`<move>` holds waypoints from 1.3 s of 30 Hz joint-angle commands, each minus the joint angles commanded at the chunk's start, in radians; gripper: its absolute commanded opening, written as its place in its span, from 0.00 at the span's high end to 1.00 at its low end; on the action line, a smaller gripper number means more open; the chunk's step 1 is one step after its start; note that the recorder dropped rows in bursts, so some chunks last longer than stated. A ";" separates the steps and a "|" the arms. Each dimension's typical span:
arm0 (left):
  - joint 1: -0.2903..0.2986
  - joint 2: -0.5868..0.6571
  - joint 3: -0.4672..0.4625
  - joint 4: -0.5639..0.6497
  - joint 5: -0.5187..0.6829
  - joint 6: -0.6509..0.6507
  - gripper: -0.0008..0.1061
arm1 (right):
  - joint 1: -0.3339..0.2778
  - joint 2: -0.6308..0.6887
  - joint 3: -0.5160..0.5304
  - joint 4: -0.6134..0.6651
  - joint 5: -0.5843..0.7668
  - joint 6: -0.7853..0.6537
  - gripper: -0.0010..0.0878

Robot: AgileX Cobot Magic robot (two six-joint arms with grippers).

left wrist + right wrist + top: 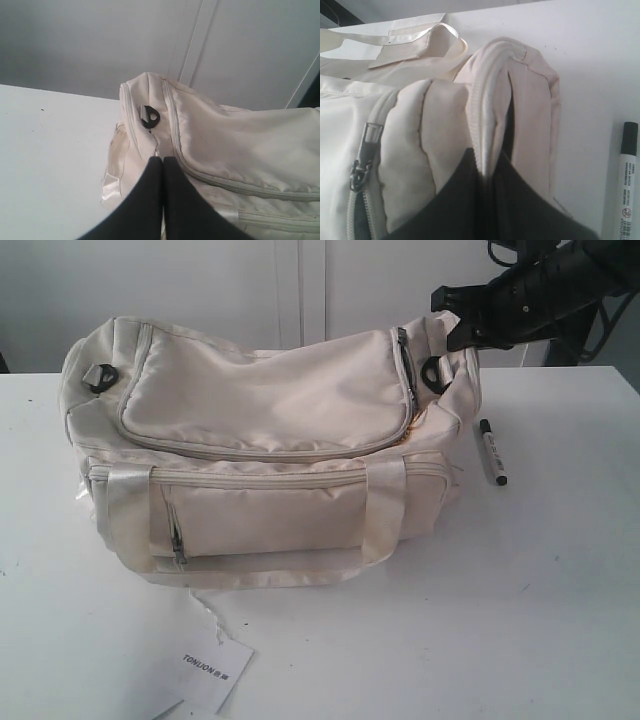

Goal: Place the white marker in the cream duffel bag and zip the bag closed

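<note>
Exterior view, white table point(560, 590), pale wall point(200, 290), cream duffel bag point(260, 420), white marker point(492, 452) beside, R gripper point(487, 170) clamping bag, L gripper point(162, 161) together

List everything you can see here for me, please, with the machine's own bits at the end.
table: one, white, under everything.
cream duffel bag: one, cream, middle of the table, top zip partly open at its right end.
strap clips: two, black, one at each end of the bag.
white marker: one, white-grey with black ends, lying on the table beside the bag's right end.
paper tag: one, white with print, on the table in front of the bag.
left claw: one, black, shut, at the bag's left end.
right claw: one, black, pinching the bag's edge at its right end.
</note>
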 joint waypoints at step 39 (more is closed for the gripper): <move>-0.259 0.403 -0.182 -0.011 -0.132 0.101 0.99 | 0.000 0.000 0.000 0.000 0.000 0.000 0.99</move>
